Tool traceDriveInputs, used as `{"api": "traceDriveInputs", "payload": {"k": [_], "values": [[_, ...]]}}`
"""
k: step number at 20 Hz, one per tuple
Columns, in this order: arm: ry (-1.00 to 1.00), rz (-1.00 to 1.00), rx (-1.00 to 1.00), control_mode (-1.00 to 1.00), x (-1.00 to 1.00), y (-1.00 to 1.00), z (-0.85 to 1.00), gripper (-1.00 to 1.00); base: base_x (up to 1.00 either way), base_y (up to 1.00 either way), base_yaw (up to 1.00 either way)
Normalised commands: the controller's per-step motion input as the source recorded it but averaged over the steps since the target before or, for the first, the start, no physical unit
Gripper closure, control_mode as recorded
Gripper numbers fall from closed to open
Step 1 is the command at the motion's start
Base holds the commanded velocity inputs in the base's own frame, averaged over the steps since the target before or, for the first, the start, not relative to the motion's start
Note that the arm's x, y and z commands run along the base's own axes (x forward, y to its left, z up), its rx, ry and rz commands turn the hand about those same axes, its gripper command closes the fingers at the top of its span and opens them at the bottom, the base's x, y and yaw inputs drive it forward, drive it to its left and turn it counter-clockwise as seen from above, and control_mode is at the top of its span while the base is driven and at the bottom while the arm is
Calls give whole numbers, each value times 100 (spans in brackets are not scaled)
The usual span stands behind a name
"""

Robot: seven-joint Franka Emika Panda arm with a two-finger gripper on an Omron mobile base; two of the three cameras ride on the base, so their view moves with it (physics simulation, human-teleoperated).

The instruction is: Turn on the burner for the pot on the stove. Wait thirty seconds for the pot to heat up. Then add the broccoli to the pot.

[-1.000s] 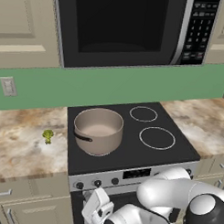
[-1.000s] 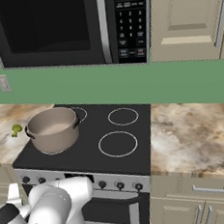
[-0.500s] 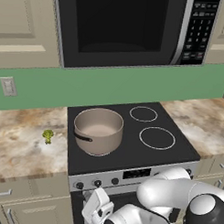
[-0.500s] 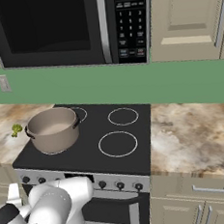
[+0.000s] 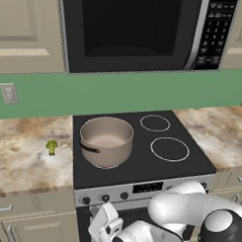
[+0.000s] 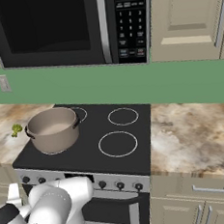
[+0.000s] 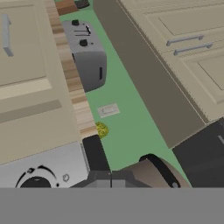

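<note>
Compare the base views with those taken a second before and you will find no change: the stove (image 5: 141,158), the pot (image 5: 106,141) and the broccoli (image 5: 52,147) sit in the same places, and the arm holds the same low, folded pose in front of the oven door. Treat this as a pause, not as progress; judged from the scene, the burner step looks done.

The stove stands under the microwave (image 5: 141,30), with its knob row along the silver front panel. The pot rests on the front-left ring, upright and empty as far as you can see into it. The other rings are bare.

The gripper (image 5: 105,226) hangs below the panel, just under the left-hand knobs, and is tipped upward. The hand view looks up past a knob (image 7: 37,183) at the pot's wall, the broccoli and a toaster (image 7: 85,54) farther along the counter. You cannot tell how far the fingers are spread, and nothing appears to be held.

The broccoli lies on the counter left of the stove, near the pot but apart from it.

Next, you should expect a reach to the broccoli, after the wait, to put it in the pot.
</note>
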Motion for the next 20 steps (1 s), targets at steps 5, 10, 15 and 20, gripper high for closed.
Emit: {"api": "traceDriveInputs", "payload": {"k": [5, 10, 15, 20], "values": [[0, 0, 0, -100, 0, 0, 0, 100, 0, 0, 0], [0, 0, 0, -100, 0, 0, 0, 100, 0, 0, 0], [0, 0, 0, -100, 0, 0, 0, 100, 0, 0, 0], [0, 0, 0, -100, 0, 0, 0, 100, 0, 0, 0]]}}
